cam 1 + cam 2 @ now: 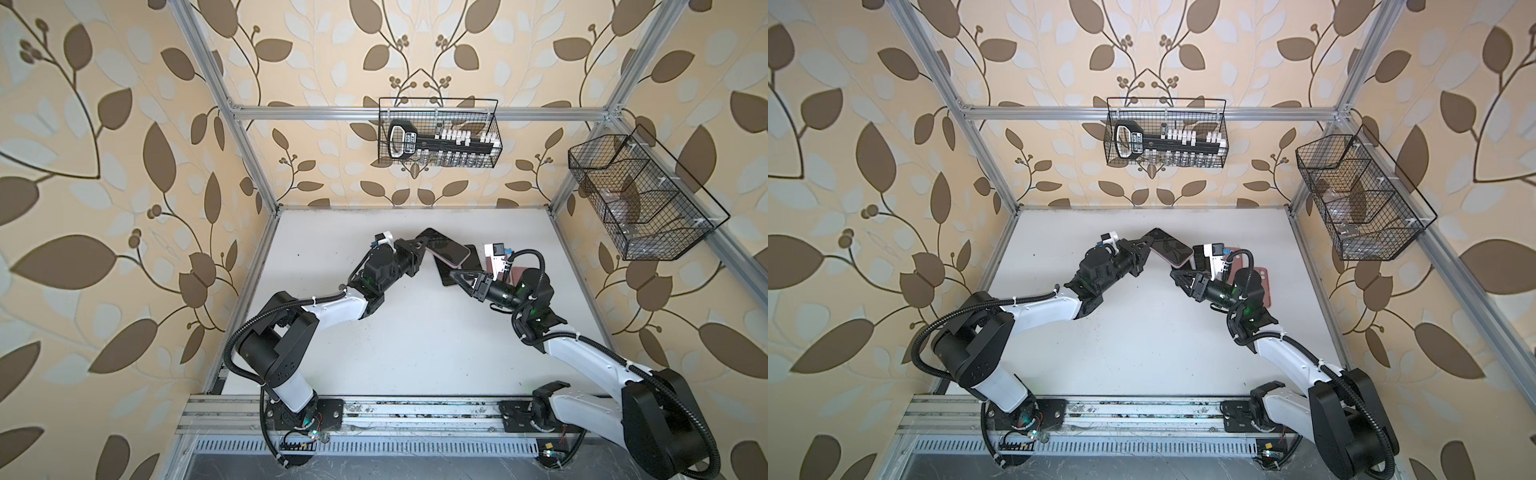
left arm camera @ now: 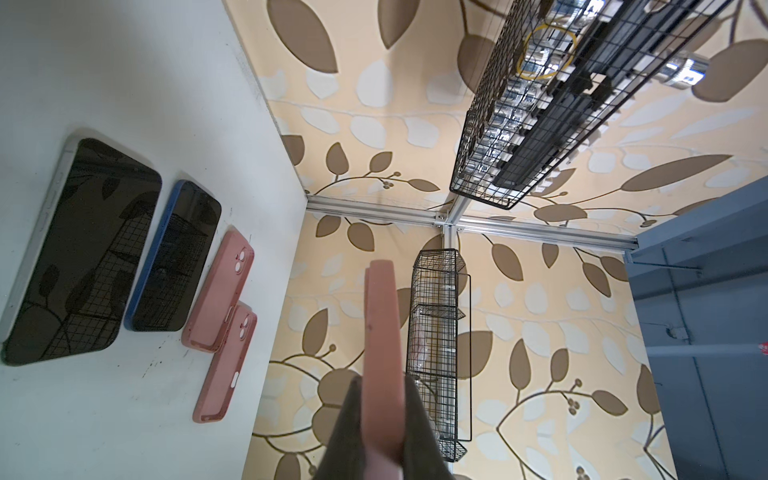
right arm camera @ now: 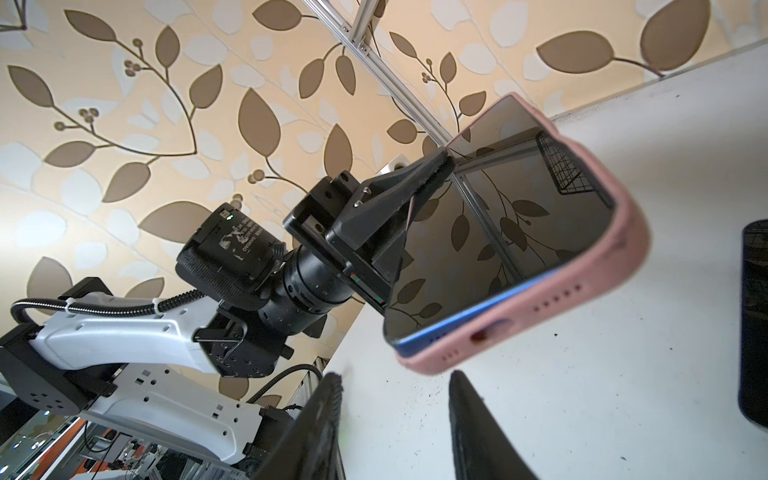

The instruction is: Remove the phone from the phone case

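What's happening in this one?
The left end effector is shut on the edge of a phone, not yet out of its pink case, and holds it up off the table. The right end effector is open near the phone's port end, gripping nothing. Two bare phones and two empty pink cases lie on the table.

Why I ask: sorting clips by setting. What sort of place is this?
Likely a robot lab cell, not a home: a left arm and a right arm mounted on a rail, aluminium framing over leaf wallpaper, a wire basket hung on it.
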Available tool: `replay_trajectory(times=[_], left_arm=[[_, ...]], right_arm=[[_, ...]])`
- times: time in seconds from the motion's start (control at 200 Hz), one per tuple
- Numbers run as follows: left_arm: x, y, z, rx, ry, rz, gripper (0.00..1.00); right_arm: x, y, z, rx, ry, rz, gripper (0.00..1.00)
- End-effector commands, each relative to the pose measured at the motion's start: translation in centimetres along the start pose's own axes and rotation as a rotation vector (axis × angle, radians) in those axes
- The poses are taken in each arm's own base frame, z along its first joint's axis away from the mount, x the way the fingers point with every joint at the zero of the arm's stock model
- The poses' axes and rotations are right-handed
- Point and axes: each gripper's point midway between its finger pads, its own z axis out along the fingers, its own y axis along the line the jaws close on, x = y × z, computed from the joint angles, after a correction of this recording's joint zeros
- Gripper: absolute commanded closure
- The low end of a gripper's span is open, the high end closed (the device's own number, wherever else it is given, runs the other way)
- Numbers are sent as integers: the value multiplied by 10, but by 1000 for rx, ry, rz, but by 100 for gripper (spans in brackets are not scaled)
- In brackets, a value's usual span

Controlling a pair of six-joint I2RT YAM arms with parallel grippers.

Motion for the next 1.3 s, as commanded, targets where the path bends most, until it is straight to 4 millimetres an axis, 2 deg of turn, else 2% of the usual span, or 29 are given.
replay_trajectory(times=[0.0, 0.335, 0.7, 1.295], left_arm=[[9, -71, -7, 204, 42, 0, 100], [12, -75, -15, 211, 40, 9, 100], [18, -83, -17, 235, 61, 1, 100], [25, -112, -32, 271, 67, 51, 100]], right_arm=[[-18, 11, 4, -30, -53, -13, 57], [-23, 4, 10, -18, -69, 7, 58], [-20, -14, 8, 31, -78, 28, 59], [-1, -53, 7, 143, -59, 67, 60]])
